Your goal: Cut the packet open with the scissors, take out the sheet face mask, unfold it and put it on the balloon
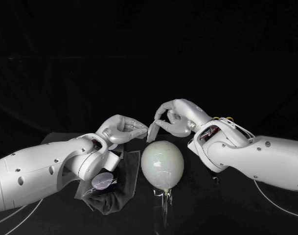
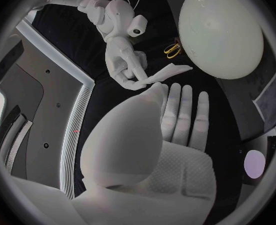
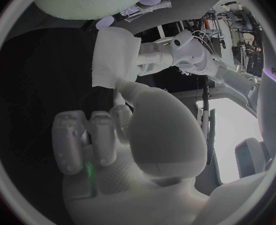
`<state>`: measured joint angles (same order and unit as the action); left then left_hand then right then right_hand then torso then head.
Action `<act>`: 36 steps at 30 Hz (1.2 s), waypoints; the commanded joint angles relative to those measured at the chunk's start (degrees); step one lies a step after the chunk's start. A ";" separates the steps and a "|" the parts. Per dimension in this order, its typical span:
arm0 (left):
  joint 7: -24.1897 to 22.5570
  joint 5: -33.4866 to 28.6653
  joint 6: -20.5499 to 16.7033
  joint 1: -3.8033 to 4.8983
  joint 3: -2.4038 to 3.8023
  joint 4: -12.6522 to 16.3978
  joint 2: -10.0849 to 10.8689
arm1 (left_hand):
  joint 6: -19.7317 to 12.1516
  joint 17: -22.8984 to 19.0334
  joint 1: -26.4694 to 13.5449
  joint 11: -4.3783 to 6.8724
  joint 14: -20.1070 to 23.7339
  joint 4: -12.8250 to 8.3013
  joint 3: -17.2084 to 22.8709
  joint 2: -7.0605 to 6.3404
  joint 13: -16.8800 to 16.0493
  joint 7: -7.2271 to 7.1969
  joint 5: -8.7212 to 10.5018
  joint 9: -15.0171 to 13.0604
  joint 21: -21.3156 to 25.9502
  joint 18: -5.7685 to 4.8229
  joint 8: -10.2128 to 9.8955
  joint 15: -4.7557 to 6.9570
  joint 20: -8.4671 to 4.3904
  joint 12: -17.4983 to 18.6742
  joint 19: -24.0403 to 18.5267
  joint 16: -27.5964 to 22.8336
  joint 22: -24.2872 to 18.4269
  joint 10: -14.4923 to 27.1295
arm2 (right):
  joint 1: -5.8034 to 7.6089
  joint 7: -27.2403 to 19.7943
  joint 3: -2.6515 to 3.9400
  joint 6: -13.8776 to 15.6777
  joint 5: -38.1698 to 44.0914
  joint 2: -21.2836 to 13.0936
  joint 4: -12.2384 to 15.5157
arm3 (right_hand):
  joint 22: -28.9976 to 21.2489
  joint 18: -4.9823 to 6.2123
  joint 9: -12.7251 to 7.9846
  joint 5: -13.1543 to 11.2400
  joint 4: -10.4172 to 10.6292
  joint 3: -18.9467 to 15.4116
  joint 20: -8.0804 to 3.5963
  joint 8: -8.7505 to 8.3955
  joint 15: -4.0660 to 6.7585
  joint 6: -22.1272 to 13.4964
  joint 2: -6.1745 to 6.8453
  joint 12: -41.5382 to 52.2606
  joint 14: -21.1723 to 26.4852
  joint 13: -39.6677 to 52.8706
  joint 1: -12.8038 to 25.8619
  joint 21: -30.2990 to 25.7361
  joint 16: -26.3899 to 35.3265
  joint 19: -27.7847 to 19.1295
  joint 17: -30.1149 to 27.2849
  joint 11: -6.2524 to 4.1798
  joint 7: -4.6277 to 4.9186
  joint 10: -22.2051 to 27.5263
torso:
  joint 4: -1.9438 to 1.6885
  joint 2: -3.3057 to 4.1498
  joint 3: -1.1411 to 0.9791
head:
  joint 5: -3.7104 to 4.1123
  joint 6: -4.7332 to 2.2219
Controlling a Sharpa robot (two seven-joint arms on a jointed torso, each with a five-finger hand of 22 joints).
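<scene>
The dark packet [image 1: 113,198] lies nearest on the table [image 1: 212,213], just beside the pale balloon [image 1: 163,164] on the left arm's side. Past the balloon's far end, the right hand [image 1: 173,120] pinches the folded sheet face mask [image 1: 152,132]. The left hand [image 1: 124,129] is partly open, its fingers closing just beside the mask.

Robotics lab test station: a black table [image 1: 216,213] set before a black backdrop [image 1: 149,49], with cabled equipment racks [image 3: 230,24] standing in the room beyond.

Glossy smooth balloon [image 1: 163,164], matt sheet mask [image 1: 152,132], dark cloth [image 1: 113,199]
</scene>
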<state>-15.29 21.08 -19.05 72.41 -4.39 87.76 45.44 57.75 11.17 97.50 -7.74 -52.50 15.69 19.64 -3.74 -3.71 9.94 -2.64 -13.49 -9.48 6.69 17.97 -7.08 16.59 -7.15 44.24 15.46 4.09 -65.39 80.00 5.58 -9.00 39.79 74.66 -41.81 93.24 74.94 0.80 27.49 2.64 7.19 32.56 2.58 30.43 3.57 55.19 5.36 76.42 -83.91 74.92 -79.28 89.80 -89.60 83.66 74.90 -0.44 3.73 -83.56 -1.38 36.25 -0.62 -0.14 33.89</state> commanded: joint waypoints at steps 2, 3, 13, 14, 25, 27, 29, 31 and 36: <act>-1.36 -2.12 2.74 0.06 0.07 0.12 -0.25 | 0.67 0.37 -1.33 0.78 -1.98 -0.50 5.04 -1.61 -0.09 -0.39 -0.01 -1.61 -0.23 1.19 1.98 0.52 -0.01 0.57 0.77 0.22 0.04 -2.65 | 0.04 -0.60 0.05 -0.57 0.12 0.21 -0.16 | 15.06 -0.80 1.30 0.15 -0.01 0.35 -0.26 1.41 0.41 0.41 -0.61 0.01 -6.09 6.55 -0.02 0.20 -0.40 6.34 15.10 -0.15 -0.06 -0.46 | 0.01 0.06 0.02 | -0.02 0.15; -1.39 -2.14 2.81 0.06 0.07 0.14 -0.26 | 0.61 0.38 -1.31 0.85 -2.02 -0.68 5.38 -1.79 -0.08 -0.50 -0.14 -1.69 -0.23 1.19 2.05 0.55 -0.01 0.65 0.77 0.17 0.04 -2.74 | 0.04 -0.55 0.05 -0.64 0.12 0.23 -0.19 | 15.06 -0.80 1.30 0.15 -0.01 0.35 -0.26 1.41 0.41 0.41 -0.61 0.01 -6.09 6.55 -0.02 0.20 -0.40 6.34 15.10 -0.15 -0.06 -0.46 | 0.01 0.06 0.02 | -0.01 0.19; -2.08 -3.16 2.59 0.06 0.07 0.41 0.04 | -0.65 0.69 -4.80 0.85 -2.81 -2.73 12.36 -3.47 -0.07 -0.50 -0.17 -3.89 -0.49 1.35 3.88 0.56 -0.02 2.36 0.93 -1.02 0.10 -3.97 | 0.04 0.90 0.05 -1.94 0.73 0.64 -0.64 | 15.06 -0.80 1.30 0.15 -0.01 0.35 -0.26 1.41 0.41 0.41 -0.61 0.01 -6.09 6.55 -0.02 0.20 -0.40 6.34 15.10 -0.15 -0.06 -0.46 | -0.01 0.02 0.01 | 0.04 0.36; -2.24 -3.56 2.49 0.06 0.07 0.43 0.10 | -2.69 0.56 -7.25 -0.53 -1.88 -1.62 11.76 -5.17 0.33 0.85 -1.34 -3.68 -0.34 1.19 2.93 -0.15 0.06 3.82 0.68 -1.66 0.02 -1.08 | 0.05 1.07 0.05 -2.06 0.80 0.68 -0.69 | 15.06 -0.80 1.30 0.15 -0.01 0.35 -0.26 1.41 0.41 0.41 -0.61 0.01 -6.09 6.55 -0.02 0.20 -0.40 6.34 15.10 -0.15 -0.06 -0.46 | -0.01 0.01 0.01 | 0.03 0.35; -2.32 -4.40 3.37 0.06 0.07 0.64 0.39 | -9.28 0.07 -12.03 -2.89 2.03 -0.82 10.35 -9.29 0.07 3.57 -0.15 -2.00 1.06 -0.31 -1.43 -2.17 0.11 3.57 -1.49 -4.12 -0.27 4.63 | 0.05 1.66 0.05 -2.25 1.19 0.86 -0.73 | 15.06 -0.80 1.33 0.15 -0.09 0.46 -0.25 1.47 0.40 0.37 -0.60 0.05 -6.09 6.59 0.07 0.20 -0.40 6.34 15.10 -0.13 -0.04 -0.49 | -0.03 0.01 0.00 | 0.05 0.33; -2.20 -4.09 3.68 0.06 0.07 0.71 0.38 | -9.20 0.03 -12.38 -3.06 2.38 -1.12 9.68 -10.13 0.04 3.77 -0.14 -1.93 1.22 -0.51 -1.54 -2.32 0.11 3.52 -1.72 -4.36 -0.27 4.97 | 0.05 1.70 0.05 -2.25 1.23 0.91 -0.73 | 15.06 -0.80 1.33 0.15 -0.09 0.46 -0.25 1.47 0.40 0.37 -0.60 0.05 -6.09 6.59 0.07 0.20 -0.40 6.34 15.10 -0.13 -0.04 -0.49 | -0.01 0.03 0.01 | 0.06 0.39; -2.09 -3.80 3.89 0.06 0.07 0.79 0.36 | -8.96 0.04 -12.93 -3.17 2.56 -1.20 8.89 -10.77 0.01 3.87 -0.13 -1.90 1.32 -0.66 -1.53 -2.42 0.10 3.46 -1.87 -4.50 -0.25 5.24 | 0.05 1.74 0.05 -2.27 1.27 0.97 -0.74 | 15.06 -0.80 1.33 0.15 -0.09 0.46 -0.25 1.47 0.40 0.37 -0.60 0.05 -6.09 6.59 0.07 0.20 -0.40 6.34 15.10 -0.13 -0.04 -0.49 | 0.01 0.03 0.02 | 0.05 0.38; -2.00 -3.60 3.98 0.06 0.06 0.84 0.32 | -8.84 0.05 -13.26 -3.19 2.63 -1.23 8.37 -11.04 -0.02 3.88 -0.13 -1.87 1.37 -0.74 -1.55 -2.45 0.09 3.40 -1.94 -4.56 -0.24 5.31 | 0.05 1.77 0.05 -2.30 1.30 1.04 -0.75 | 15.06 -0.80 1.33 0.15 -0.09 0.46 -0.25 1.47 0.40 0.37 -0.60 0.05 -6.09 6.59 0.07 0.20 -0.40 6.34 15.10 -0.13 -0.04 -0.49 | 0.01 0.04 0.01 | 0.08 0.38; -1.72 -3.42 3.54 0.06 0.06 0.79 0.13 | -8.48 0.17 -14.45 -3.25 2.66 -1.13 6.13 -11.54 -0.10 3.97 -0.12 -1.74 1.38 -0.85 -1.65 -2.49 0.04 3.22 -1.85 -4.66 -0.14 5.48 | 0.05 1.76 0.05 -2.29 1.33 1.18 -0.70 | 15.06 -0.80 1.33 0.15 -0.09 0.46 -0.25 1.47 0.40 0.37 -0.60 0.05 -6.09 6.59 0.07 0.20 -0.40 6.34 15.10 -0.13 -0.04 -0.49 | 0.00 0.02 0.00 | 0.08 0.38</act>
<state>-16.60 17.49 -16.34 72.40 -4.39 88.42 45.75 48.95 11.26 83.36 -11.15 -50.16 14.54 25.97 -15.09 -3.74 12.41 -2.86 -15.31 -8.37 6.60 16.54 -9.43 16.69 -3.61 42.68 11.02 3.86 -60.30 80.00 7.14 -9.00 38.13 75.04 -40.71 92.47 74.94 0.80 27.49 2.66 7.07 32.78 2.46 30.52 3.57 55.12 5.29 76.42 -83.91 74.93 -79.35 89.63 -89.80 83.78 74.90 -0.70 3.54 -83.72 -1.38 36.27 -0.62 -0.07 34.28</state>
